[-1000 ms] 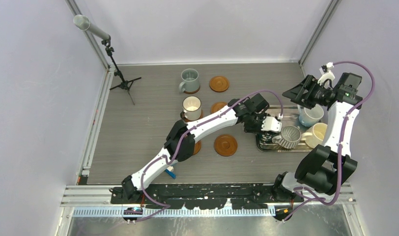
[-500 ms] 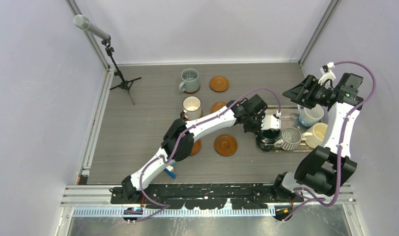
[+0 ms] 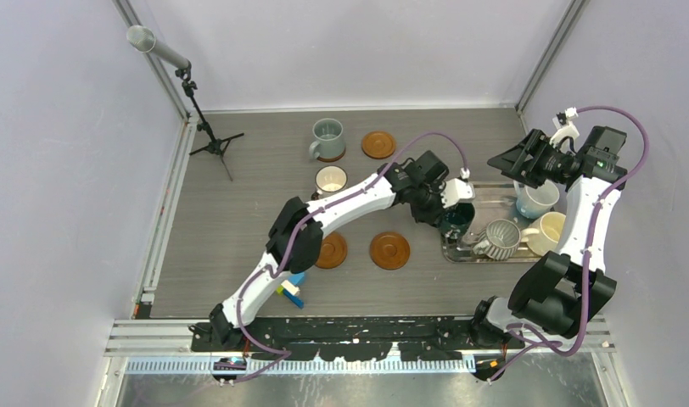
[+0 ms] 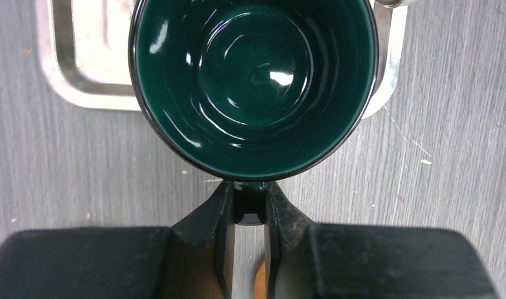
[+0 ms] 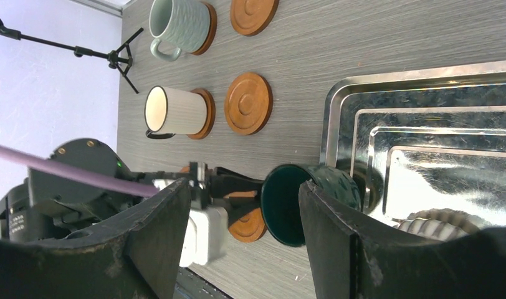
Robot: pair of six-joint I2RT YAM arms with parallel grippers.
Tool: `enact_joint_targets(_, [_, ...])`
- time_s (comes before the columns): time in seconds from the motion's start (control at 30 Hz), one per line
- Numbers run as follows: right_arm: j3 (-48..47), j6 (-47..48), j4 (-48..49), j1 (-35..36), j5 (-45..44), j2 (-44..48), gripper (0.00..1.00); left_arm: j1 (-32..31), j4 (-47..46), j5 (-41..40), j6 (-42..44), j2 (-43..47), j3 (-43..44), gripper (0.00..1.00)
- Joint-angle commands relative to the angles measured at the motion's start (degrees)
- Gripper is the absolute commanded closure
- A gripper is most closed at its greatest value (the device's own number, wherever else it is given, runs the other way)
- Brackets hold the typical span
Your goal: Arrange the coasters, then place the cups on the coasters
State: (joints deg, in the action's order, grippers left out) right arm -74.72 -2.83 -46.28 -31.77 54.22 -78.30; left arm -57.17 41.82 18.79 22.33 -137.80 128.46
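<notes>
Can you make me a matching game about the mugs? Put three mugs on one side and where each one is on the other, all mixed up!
Mugs:
1. dark green mug
2. pale grey-blue mug
3. ribbed grey mug

Places:
A. sitting in the steel tray
B. standing on a coaster
C. held by the left gripper

Pairs: 1-C, 2-B, 3-A

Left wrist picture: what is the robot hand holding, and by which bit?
The left gripper holds the dark green mug by its handle, pinched between its two fingers. The right gripper is open and holds nothing.
</notes>
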Motion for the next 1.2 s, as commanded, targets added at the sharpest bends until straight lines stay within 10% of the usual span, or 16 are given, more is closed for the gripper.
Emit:
enact_joint_targets(0.0, [-0.3, -0.5, 1.7, -0.4, 1.7, 1.7, 0.31, 2.0, -7.4, 3.1, -5.3, 8.2, -0.3, 1.0])
enact_joint_targets(1.17, [0.8, -0.1, 1.8, -0.4, 2.2, 0.5, 0.31, 24.7, -11.3, -6.6, -6.8, -0.9, 12.0, 1.0])
